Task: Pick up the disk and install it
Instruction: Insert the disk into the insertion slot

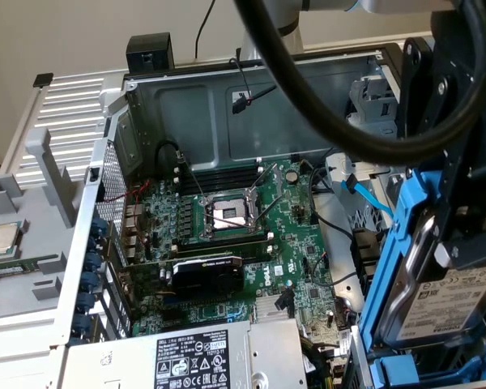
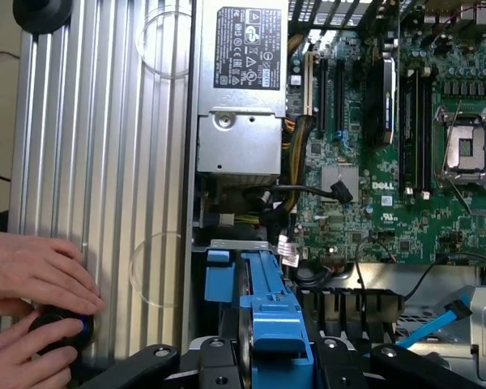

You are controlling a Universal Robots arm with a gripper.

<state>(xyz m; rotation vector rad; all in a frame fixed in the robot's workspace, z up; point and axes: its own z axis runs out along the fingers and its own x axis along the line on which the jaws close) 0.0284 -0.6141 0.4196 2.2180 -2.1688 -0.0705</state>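
Disk and its blue carrier frame stand nearly on edge at the exterior view's right, label side facing the camera, over the corner of the open computer case just beside the motherboard. The tool is clamped on the disk: in the wrist view its black fingers sit on either side of the blue carrier, and in the exterior view a black part of it overlaps the disk's upper edge. Whether the carrier's lower end touches the case I cannot tell. On the motherboard the processor socket lies open, with a black expansion card near it and the grey power-supply box along the case's near edge. A thick black cable arcs across the top of the exterior view. In the wrist view a person's two hands rest at a black knob beside the ribbed metal surface.
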